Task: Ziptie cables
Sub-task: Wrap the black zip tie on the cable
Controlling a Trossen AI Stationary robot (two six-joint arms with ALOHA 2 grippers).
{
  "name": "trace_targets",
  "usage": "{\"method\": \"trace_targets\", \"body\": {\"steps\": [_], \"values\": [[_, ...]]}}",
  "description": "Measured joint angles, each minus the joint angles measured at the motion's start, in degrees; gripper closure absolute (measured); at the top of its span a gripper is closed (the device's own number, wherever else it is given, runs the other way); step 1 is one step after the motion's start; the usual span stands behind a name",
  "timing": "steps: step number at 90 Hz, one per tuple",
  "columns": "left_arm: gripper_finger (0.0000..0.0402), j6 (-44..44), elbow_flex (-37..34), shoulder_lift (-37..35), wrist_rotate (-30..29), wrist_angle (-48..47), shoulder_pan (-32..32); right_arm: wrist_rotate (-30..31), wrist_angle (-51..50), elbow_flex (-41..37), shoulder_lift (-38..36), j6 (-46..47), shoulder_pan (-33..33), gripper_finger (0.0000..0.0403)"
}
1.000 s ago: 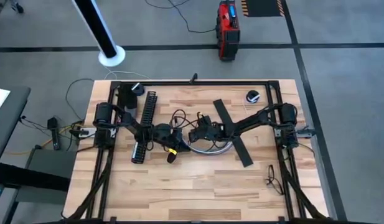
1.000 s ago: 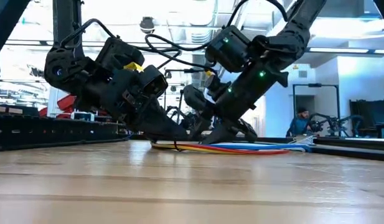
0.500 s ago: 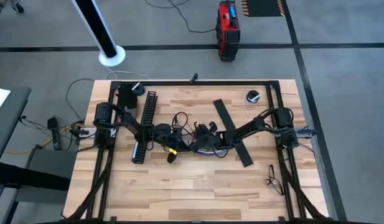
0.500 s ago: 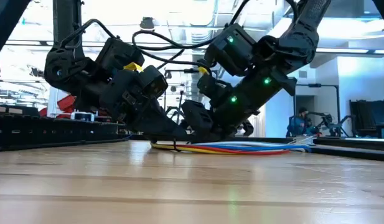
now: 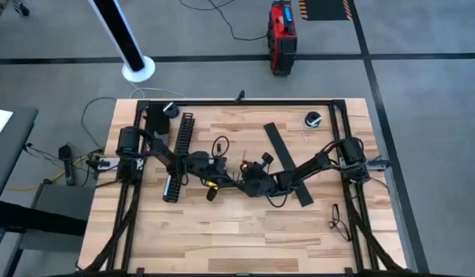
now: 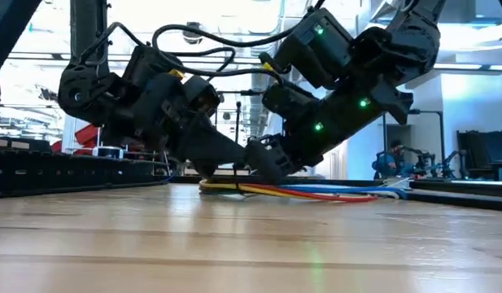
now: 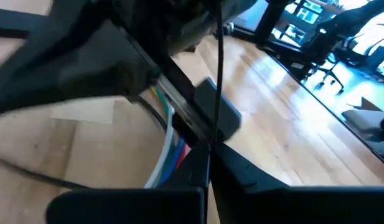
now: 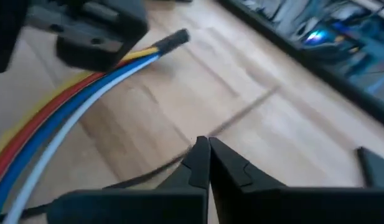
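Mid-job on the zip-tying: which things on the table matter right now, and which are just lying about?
In the job: the cables, flat on the table; left gripper and right gripper, both shut, down at the bundle.

Lying about: slotted black channel; flat black strip; small round object near a table corner.

Both arms are reaching inward, low over the table; the left gripper [image 5: 214, 181] and right gripper [image 5: 249, 183] are pinching closed, tips nearly meeting.

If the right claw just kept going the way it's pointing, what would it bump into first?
Probably the bare wooden table: the right gripper, fingers together, points down at it, with the cables off to one side. Depth is unclear.
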Motion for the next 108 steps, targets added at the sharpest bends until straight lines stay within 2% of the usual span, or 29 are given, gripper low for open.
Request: {"method": "trace_targets", "body": {"steps": [18, 25, 34, 41, 50, 63, 76, 90, 108], "values": [[0.0402, 1.98, -0.25, -0.02, -1.70, -2.26, -0.04, 0.75, 4.26, -2.85, 0.35, -1.80, 0.38, 0.0403], [0.0401, 2.03, -0.31, -0.02, -2.70, -2.93, -0.04, -2.17, 7.88, -4.98, 0.35, -0.85, 0.38, 0.0403], [0.0401, 1.61, -0.28, -0.04, -3.04, -2.93, -0.02, -8.76, 10.68, -6.67, -0.16, 2.83, -0.05, 0.0403], [0.0401, 0.70, -0.29, -0.05, -3.06, -2.93, -0.04, -12.77, 9.65, -6.69, -1.09, 7.17, -0.41, 0.0403], [0.0401, -0.15, -0.28, -0.09, -3.17, -3.31, -0.04, -13.95, 5.31, -6.69, -3.13, 11.90, -0.58, 0.0397], [0.0401, -0.77, -0.24, -0.17, -3.48, -3.76, -0.09, -14.53, -4.22, -6.64, -8.90, 18.35, -1.50, 0.0360], [0.0401, -0.80, -0.22, -0.17, -3.48, -3.87, -0.09, -17.56, -11.48, -6.67, -12.98, 27.61, -4.03, 0.0316], [0.0401, -0.86, -0.20, -0.17, -3.48, -3.95, -0.09, -25.51, -10.98, -6.67, -11.68, 36.71, -7.67, 0.0275], [0.0402, -0.95, -0.17, -0.19, -3.45, -4.05, -0.07, -25.68, -6.45, -6.73, -7.93, 43.34, -8.99, 0.0228]]}}
